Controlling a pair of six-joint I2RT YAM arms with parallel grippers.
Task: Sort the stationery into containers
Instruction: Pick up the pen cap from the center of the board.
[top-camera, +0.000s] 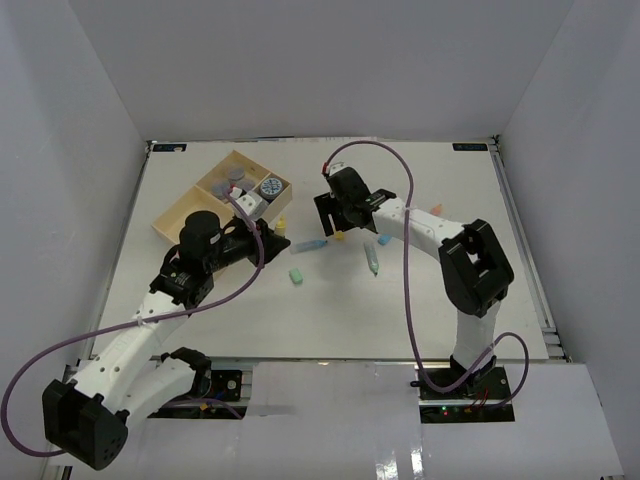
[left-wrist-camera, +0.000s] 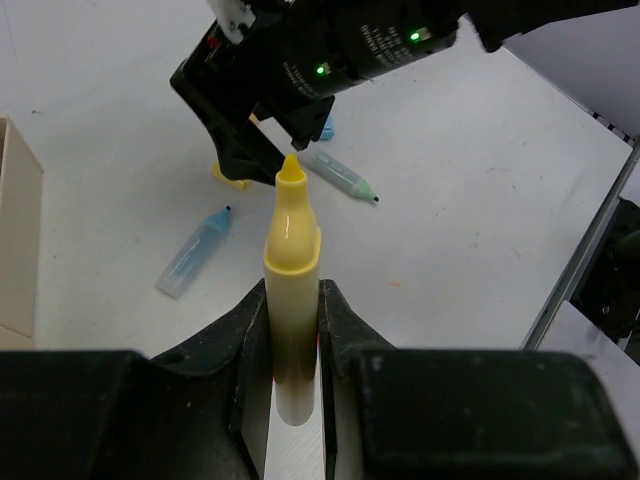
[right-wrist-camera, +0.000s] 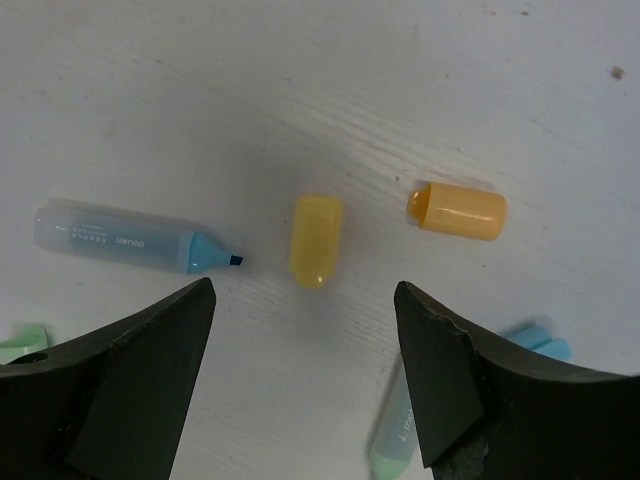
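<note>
Left wrist — yellow highlighter (left-wrist-camera: 291, 250), tip outward

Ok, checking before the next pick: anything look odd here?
Yes. The blue highlighter lies on the table with its tip bare, while a yellow cap and an orange cap lie loose nearby, apart from any pen.

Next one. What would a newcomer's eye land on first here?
The left hand is clamped on an uncapped yellow highlighter, whose tip points straight out ahead of the hand. The right hand hangs open over a loose yellow cap on the white table. In that wrist view an orange cap lies to the yellow cap's right and an uncapped blue highlighter to its left.
</note>
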